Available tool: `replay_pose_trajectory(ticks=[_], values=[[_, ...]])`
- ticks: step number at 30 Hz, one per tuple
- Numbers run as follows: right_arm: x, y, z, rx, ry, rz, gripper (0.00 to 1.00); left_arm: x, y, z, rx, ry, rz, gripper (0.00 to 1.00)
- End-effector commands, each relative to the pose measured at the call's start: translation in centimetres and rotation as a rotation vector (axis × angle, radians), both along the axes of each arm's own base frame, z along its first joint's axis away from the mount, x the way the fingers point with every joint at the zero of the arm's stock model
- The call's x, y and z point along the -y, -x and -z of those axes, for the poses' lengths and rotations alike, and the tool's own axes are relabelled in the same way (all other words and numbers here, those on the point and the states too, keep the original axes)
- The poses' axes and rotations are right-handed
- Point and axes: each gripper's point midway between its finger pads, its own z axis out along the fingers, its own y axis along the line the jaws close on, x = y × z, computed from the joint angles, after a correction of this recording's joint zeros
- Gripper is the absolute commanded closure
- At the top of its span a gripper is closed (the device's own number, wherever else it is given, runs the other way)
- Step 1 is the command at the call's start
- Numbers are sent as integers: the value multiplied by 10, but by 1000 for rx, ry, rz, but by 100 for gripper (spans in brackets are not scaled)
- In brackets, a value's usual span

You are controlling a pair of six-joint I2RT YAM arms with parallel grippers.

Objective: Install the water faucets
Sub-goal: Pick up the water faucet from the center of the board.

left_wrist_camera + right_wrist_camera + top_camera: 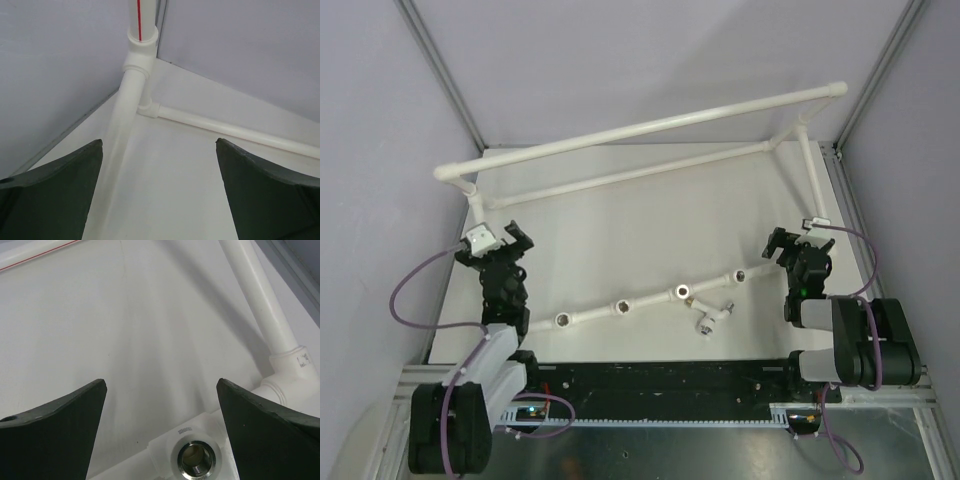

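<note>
**A:** Where are the water faucets point(710, 318)?
**B:** 2 lie loose toward the near edge, just beside the socket pipe point(650, 301).
**A:** Grippers?
**B:** Both gape wide, empty: left gripper point(518, 238) near the left edge, right gripper point(778, 245) overlooking the end socket point(196, 458), probably scouting.

Tee socket point(162, 447) stamp: small raised lettering, illegible to me.
Elbow fitting point(292, 372) print: dark marks I cannot read.

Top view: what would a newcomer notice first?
A long white pipe frame spans the back of the table, with a row of metal-threaded sockets lying nearer the front. Small white faucets lie loose beside that row, while the left gripper and right gripper hang open and empty.
</note>
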Motion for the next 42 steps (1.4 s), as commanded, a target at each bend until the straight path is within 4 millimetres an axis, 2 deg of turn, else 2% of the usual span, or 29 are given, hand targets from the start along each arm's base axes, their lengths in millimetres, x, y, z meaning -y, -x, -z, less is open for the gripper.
replay_pose_trajectory(ticks=[1,4,5,6,7,10,13,19,23,25,27,30,32,33,36,42], values=[[2,-6,-33,51,44,65,1,8,-4,-10,6,109,25,0],[1,-5,-60,30,-2,136,1,21,-12,-14,-6,176,68,0],[3,1,-59,-12,-41,172,1,23,-13,-14,3,223,66,0],[4,3,-69,-5,-111,207,1,23,-13,-12,8,255,65,0],[3,8,-68,-41,-157,219,1,24,-13,-11,17,287,70,0],[-5,15,-81,-90,-262,167,1,22,-10,-8,50,365,67,0],[-18,21,-84,-163,-310,95,1,28,-11,-11,78,424,99,0],[-8,32,-86,-212,-499,114,1,35,-20,-3,96,594,110,0],[-15,35,-90,-222,-558,30,1,34,-16,-6,125,624,113,0],[-19,36,-85,-262,-595,3,1,43,-19,-11,107,603,168,0],[-24,36,-78,-316,-627,-15,1,59,-25,-16,62,599,254,0],[-34,42,-71,-373,-645,-34,1,95,-37,-21,-26,612,428,1],[-51,48,-72,-395,-619,-63,1,126,-38,-23,-81,580,523,1],[-58,52,-73,-398,-601,-66,1,134,-39,-24,-99,549,528,1],[-89,74,-68,-464,-559,-106,1,178,-33,-26,-196,427,599,1],[-127,128,-48,-570,-495,-131,3,236,-9,-21,-264,314,732,1]])
